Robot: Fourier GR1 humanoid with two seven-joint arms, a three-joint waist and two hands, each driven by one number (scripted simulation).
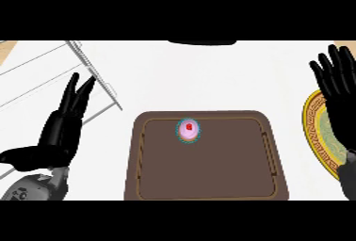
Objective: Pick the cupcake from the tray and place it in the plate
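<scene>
Seen from above, looking steeply down at a white counter, two black robot hands come up from the near edge, one at each side. The left hand (61,129) rests at the left, fingers straight and pointing away from the robot, thumb out to the side, holding nothing. The right hand (341,89) stands at the far right edge, fingers straight and spread, also holding nothing; it lies over the near-hidden inner part of a round plate with a yellow patterned rim (313,136), which is cut off by the right edge. Between the hands lies a dark brown rectangular tray with rounded corners and a raised lip (205,186). The small cupcake with pink frosting, a red dot on top and a teal paper wrapper (188,130) sits upright near the tray's far edge, left of the right hand and well apart from it, and to the right of the left hand. Beyond the left hand, a white wire rack (90,66) slants across the counter. The cupcake is probably light, with soft frosting that would smear or crush if squeezed from above. The wrapper's sides look like the safest hold, thumb on one flank and fingers opposite, though the sides are barely visible from this angle. Kept upright, it should reach the plate intact.
</scene>
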